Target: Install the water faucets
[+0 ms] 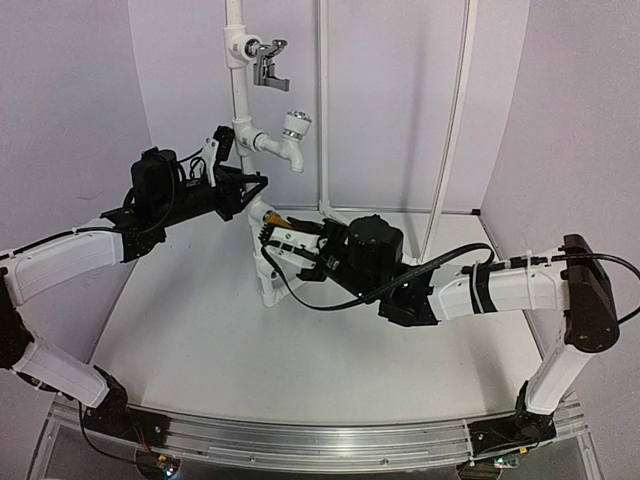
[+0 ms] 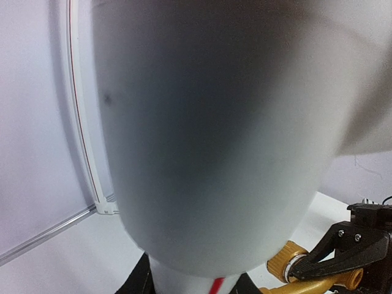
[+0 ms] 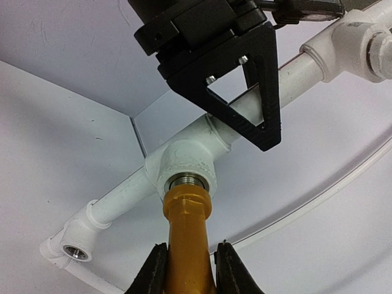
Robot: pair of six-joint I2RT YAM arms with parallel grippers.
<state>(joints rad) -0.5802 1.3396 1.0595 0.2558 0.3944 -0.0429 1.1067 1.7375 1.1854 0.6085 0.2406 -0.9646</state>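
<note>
Presently the tap (image 3: 187,242) is held by its body in the closed right pincer (image 3: 191,269), with its threaded end entered in the tee (image 3: 184,160). The pipe (image 3: 122,195) is clamped by the left pincer (image 1: 243,195) just beside (evidently so that screwing torque is resisted).

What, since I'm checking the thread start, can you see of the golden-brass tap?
The golden-brass tap looks like smooth, shiny metal. The right wrist view shows its body clamped between the right gripper's black fingers, pointing straight at a tee fitting on the white pipe. Its end sits at the tee's silvery-lined socket; how deep is unclear. Spout and knob can be made out in the left wrist view.
</note>
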